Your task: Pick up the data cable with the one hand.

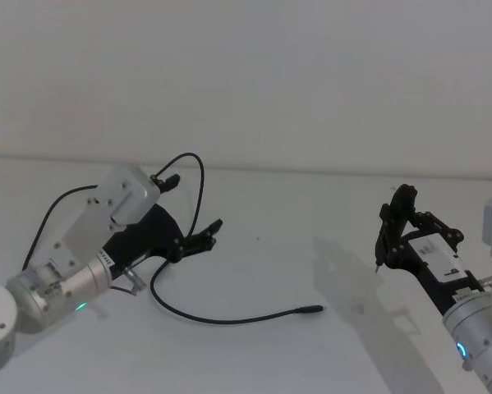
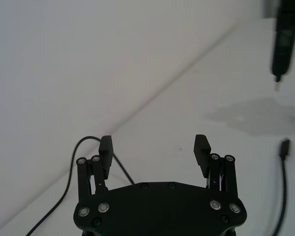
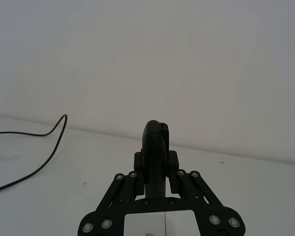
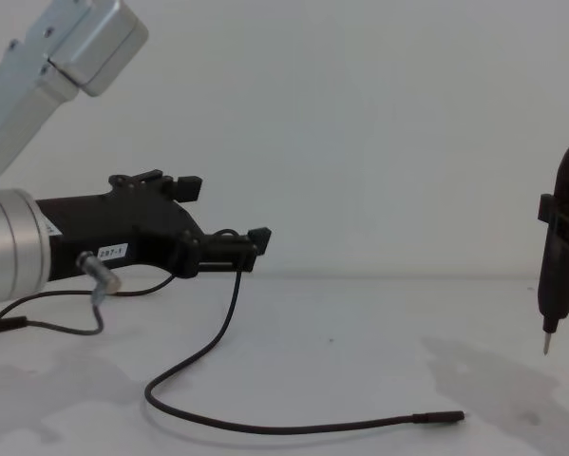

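The long thin black data cable (image 1: 229, 321) is pictured lying on the white counter (image 1: 270, 246), its slightly thicker cylindrical plug (image 1: 311, 309) resting flat and pointed toward the robot's right. From the plug the cord is seen sweeping back to the robot's left in a shallow curve (image 4: 293, 429), then rising past the fingers of the left end effector (image 1: 206, 235); whether they touch cannot be told. That black two-jaw end effector, marked with a small white label and joined to a silver wrist with a green light, is held low over the counter, its jaws spread wide (image 2: 154, 147) and nothing gripped between them. Well apart, at the robot's right, the right end effector (image 1: 397, 215) is shown clamped on a slim black tool (image 4: 558, 275) with a thin metal pin tip, held above the counter.
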### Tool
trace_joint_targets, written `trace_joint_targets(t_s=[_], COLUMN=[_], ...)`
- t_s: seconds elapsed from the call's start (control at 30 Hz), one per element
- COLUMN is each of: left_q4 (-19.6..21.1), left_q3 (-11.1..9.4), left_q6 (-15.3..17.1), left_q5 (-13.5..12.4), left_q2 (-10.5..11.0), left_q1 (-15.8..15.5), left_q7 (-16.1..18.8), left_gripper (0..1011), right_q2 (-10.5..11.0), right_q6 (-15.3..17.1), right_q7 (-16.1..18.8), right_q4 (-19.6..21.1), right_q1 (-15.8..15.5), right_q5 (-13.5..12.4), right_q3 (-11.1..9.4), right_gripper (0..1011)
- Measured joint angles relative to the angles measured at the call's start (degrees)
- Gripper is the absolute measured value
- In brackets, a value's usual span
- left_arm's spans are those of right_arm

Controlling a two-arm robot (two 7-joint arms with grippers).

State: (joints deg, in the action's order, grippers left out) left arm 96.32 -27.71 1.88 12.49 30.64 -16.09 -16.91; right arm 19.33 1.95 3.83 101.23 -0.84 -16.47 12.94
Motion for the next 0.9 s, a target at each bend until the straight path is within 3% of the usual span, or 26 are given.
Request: trace_joint_targets(t_s=[0.3, 0.57, 0.9], left_q4=[1.56, 2.93, 3.65], left_q3=[-1.15, -2.97, -5.31], left_q6=[2.48, 7.09, 14.03], left_q5=[0.55, 1.77, 3.42], left_q2=[4.44, 8.17, 9.73], left_q1=[-2.26, -5.49, -9.0], left_q7=[-8.62, -17.56, -24.15], left_gripper=[1001, 1002, 1001], right_q2=[0.0, 0.0, 0.0], right_q6=[0.0, 0.0, 0.0], right_q7=[0.0, 0.0, 0.0], right_q4=[0.0, 0.0, 0.0], right_q1=[0.0, 0.0, 0.0], right_q5=[0.0, 0.0, 0.0], right_q3=[0.0, 0.0, 0.0], right_gripper=[268, 268, 268])
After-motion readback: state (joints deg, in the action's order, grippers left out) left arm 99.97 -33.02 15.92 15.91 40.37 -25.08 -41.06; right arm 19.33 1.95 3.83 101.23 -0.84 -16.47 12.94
